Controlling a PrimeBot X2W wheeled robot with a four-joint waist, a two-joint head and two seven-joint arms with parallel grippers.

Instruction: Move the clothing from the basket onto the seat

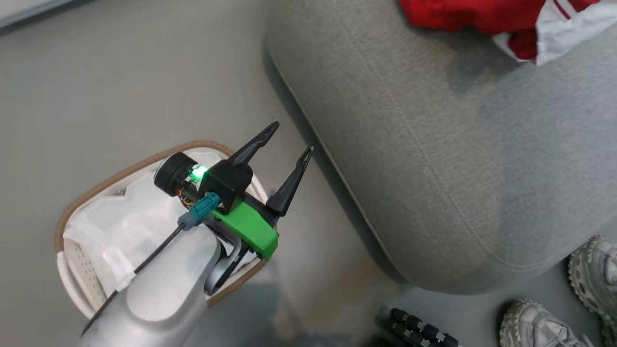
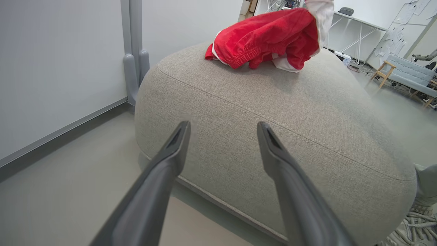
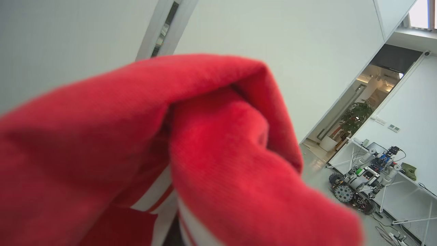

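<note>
Inside basket (image 1: 111,179), white liner (image 1: 130,217); clothing (image 1: 462,14) bunched on seat (image 1: 434,144).

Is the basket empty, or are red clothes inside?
Empty as far as it shows: the basket holds just its white liner, no red. The left arm hides part, so cannot tell there.

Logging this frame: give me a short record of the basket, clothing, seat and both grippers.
basket: the visible part holds only its white liner
clothing: red heap on top of the seat, one end raised
seat: grey cushion beside the basket
left gripper: jaws open, empty, over the basket's edge, pointing at the seat
right gripper: jaws shut, red fabric bunched at its camera, likely held
shoes: a person's, by the seat
</note>
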